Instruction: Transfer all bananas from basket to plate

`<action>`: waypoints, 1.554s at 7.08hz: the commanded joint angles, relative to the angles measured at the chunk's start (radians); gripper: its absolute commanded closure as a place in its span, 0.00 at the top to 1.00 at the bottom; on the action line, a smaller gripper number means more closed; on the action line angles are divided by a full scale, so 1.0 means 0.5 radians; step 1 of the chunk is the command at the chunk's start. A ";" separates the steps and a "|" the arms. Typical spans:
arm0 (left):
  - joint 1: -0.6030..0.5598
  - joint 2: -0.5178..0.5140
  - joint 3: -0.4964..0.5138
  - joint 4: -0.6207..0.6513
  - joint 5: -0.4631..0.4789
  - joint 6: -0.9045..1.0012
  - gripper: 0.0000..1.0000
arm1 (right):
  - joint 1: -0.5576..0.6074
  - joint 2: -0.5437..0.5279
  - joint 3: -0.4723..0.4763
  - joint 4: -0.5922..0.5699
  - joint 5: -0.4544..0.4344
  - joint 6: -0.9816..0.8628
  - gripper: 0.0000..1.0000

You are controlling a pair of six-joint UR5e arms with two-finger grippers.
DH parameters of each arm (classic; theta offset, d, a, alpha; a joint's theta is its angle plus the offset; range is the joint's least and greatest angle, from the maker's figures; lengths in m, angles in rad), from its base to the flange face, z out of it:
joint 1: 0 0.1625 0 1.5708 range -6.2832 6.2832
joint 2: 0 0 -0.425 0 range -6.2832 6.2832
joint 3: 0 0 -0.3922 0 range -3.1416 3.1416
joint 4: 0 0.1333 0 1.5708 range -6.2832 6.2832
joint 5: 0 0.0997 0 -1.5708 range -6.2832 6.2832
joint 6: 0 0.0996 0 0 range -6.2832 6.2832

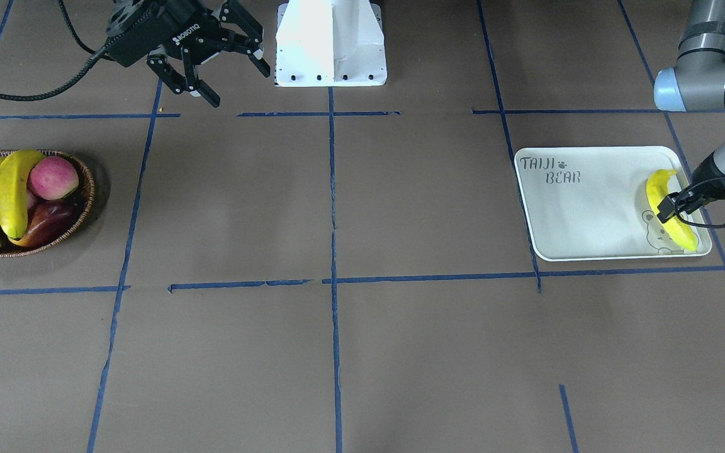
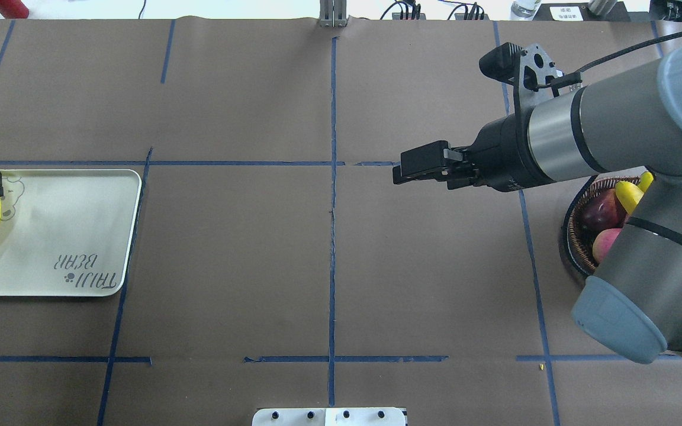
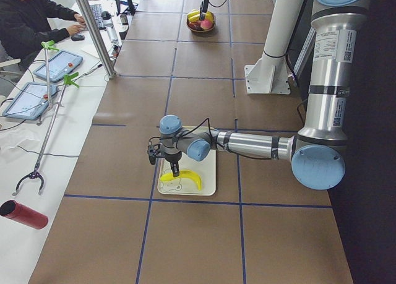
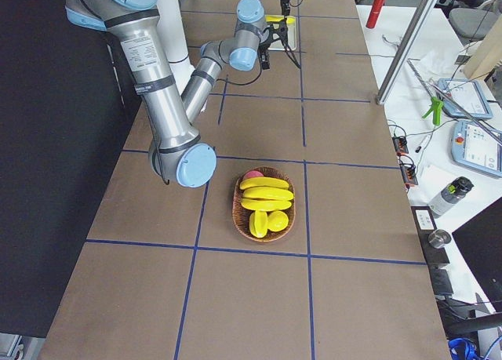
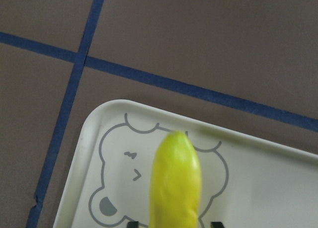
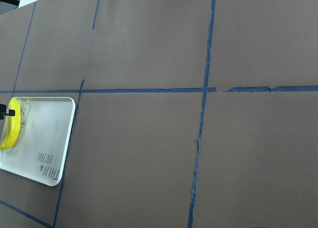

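Straddling the long curved yellow banana (image 1: 657, 187) lying on the pale rectangular bear-printed plate (image 1: 583, 207), your left tool (image 1: 674, 211) stands slightly apart (the wrist view shows gaps). Your right tool (image 1: 240, 85) hangs open. The yellow bananas (image 1: 13, 189) in the round wicker basket (image 1: 87, 200) should be light and bruisable, so grip mid-length, gently.

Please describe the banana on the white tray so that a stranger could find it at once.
On the brown table, find the pale rectangular tray printed TAIJI BEAR. The banana lies along its short edge, across the bear drawing, under the left gripper. It is the only banana outside the wicker basket.
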 commanded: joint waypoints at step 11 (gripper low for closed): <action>0.020 -0.186 -0.817 0.702 -0.070 -0.025 1.00 | 0.336 -1.354 -0.043 0.263 -0.155 -0.617 1.00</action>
